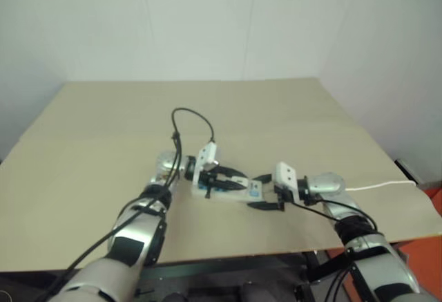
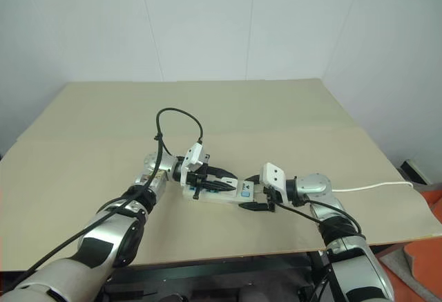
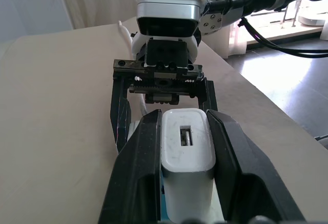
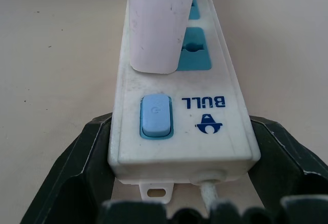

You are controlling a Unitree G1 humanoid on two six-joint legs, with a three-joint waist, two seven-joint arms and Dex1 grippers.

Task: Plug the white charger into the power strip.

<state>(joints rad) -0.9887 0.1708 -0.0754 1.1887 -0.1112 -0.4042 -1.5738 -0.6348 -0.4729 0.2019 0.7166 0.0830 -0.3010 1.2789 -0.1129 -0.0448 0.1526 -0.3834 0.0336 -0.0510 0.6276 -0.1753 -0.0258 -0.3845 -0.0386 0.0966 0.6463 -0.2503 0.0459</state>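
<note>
White charger [image 3: 187,149]: we pinch it in our left gripper [image 3: 185,147] over an outlet; our right gripper [image 4: 182,180], jaws wide, braces the power strip [image 4: 180,131] so it stays put

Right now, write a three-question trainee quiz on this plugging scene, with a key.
1. True or false: the left gripper is shut on the small white rectangular plastic charger.
2. Which end of the long white plastic power strip does the right gripper straddle? A) the end with the blue switch and the cord; B) the far end; C) the middle.
3. Fill in: the strip lies on the ___ table.

Key: 1 true. 2 A, its jaws stand on either side of the strip's switch end. 3 tan.
</note>
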